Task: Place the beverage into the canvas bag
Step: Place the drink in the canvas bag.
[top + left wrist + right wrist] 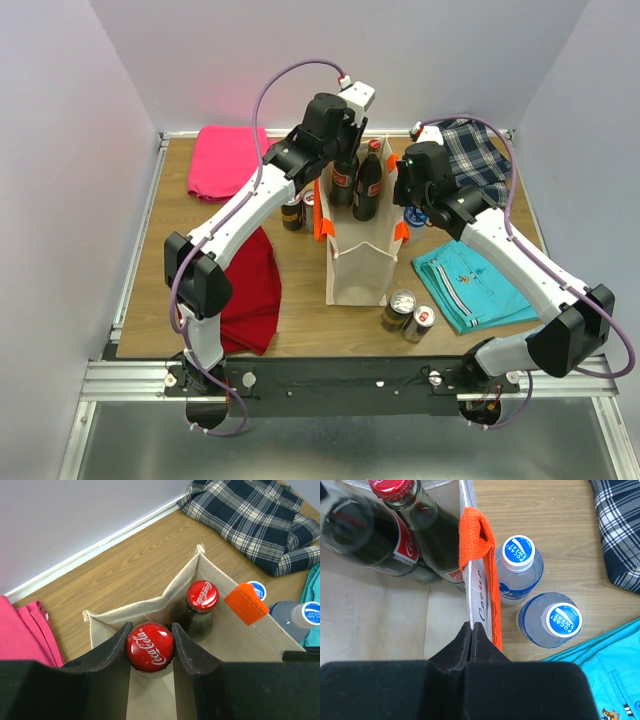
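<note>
The canvas bag (360,265) stands open mid-table, cream with orange straps (480,545). My left gripper (150,640) is shut on the red cap of a cola bottle (150,646), whose dark body (365,535) is down inside the bag's far end. A second cola bottle (202,595) stands in the bag right beside it. My right gripper (471,627) is shut on the bag's right rim (470,595), just next to the orange strap. In the top view the left gripper (343,160) hangs over the bag's far end and the right gripper (405,205) is at its right side.
Two clear blue-capped bottles (519,565) (554,622) stand just outside the bag's right wall. Two cans (400,308) (420,322) are by its near right corner, and more cans (293,212) on its left. Pink (225,160), red (252,290), teal (470,285) and plaid (475,160) cloths lie around.
</note>
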